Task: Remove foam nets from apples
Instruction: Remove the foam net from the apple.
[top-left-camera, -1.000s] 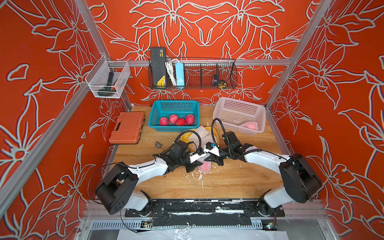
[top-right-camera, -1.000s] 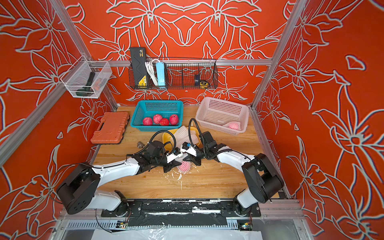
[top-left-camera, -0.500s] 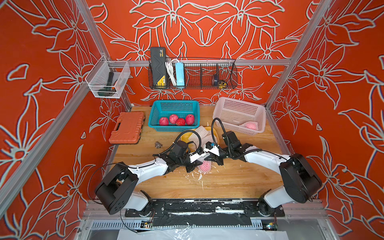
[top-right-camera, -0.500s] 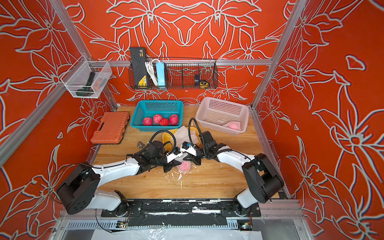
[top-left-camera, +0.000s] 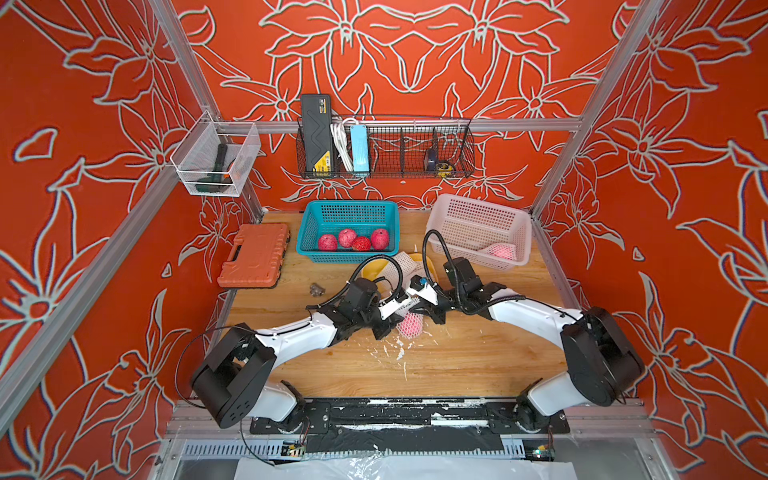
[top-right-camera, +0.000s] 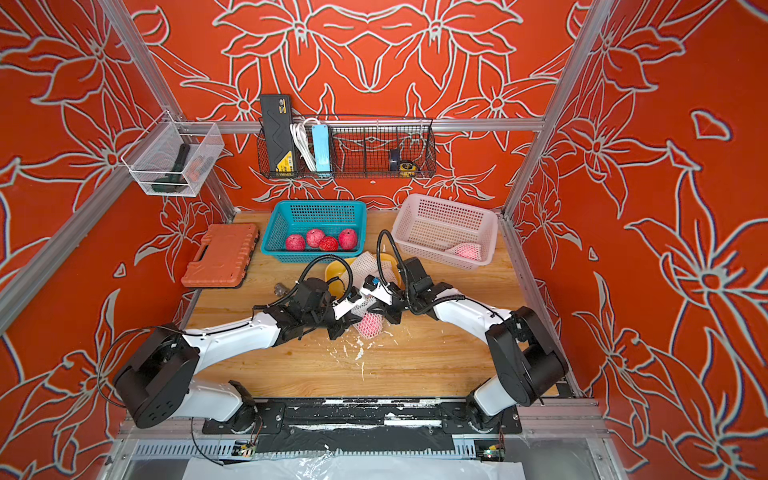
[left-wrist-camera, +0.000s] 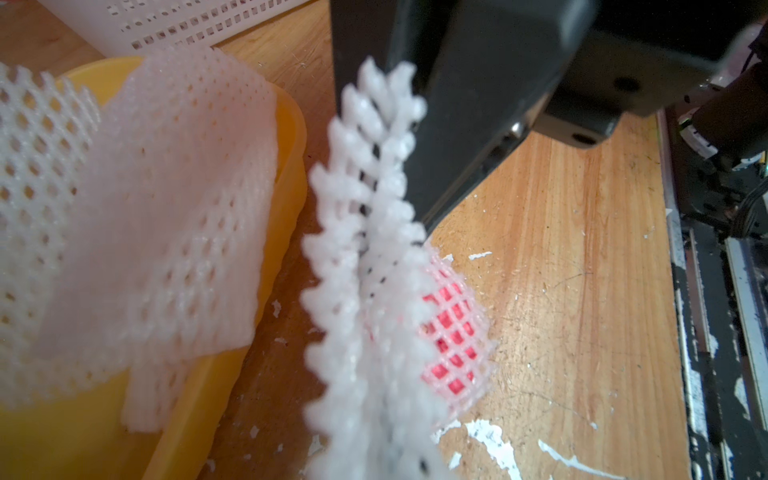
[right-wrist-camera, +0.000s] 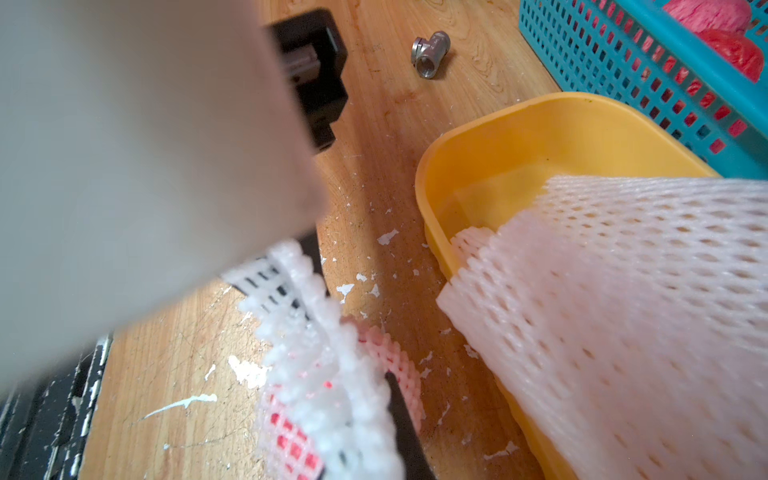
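Four apples (top-left-camera: 353, 242) sit bare in the far blue basket (top-left-camera: 305, 232). On the desk (top-left-camera: 457, 365), the right claw (top-left-camera: 420, 311) pinches a fifth's foam net (left-wrist-camera: 365, 232); left claw's (top-left-camera: 388, 323) state unclear. The sixth apple (top-left-camera: 503, 251) waits netted, far right.

The wooden desk (top-left-camera: 457, 365) carries an orange tool case (top-left-camera: 254, 255) at its left edge. A teal basket (top-left-camera: 345, 256) and a pale pink basket (top-left-camera: 469, 220) stand along the back, with a yellow tub (top-left-camera: 371, 272) just in front of them. A small metal fitting (top-left-camera: 317, 289) lies near the case. Mid-desk sits an apple (top-left-camera: 409, 326) in its foam net (left-wrist-camera: 374, 291), with white foam crumbs (top-left-camera: 399, 353) scattered just beside it.
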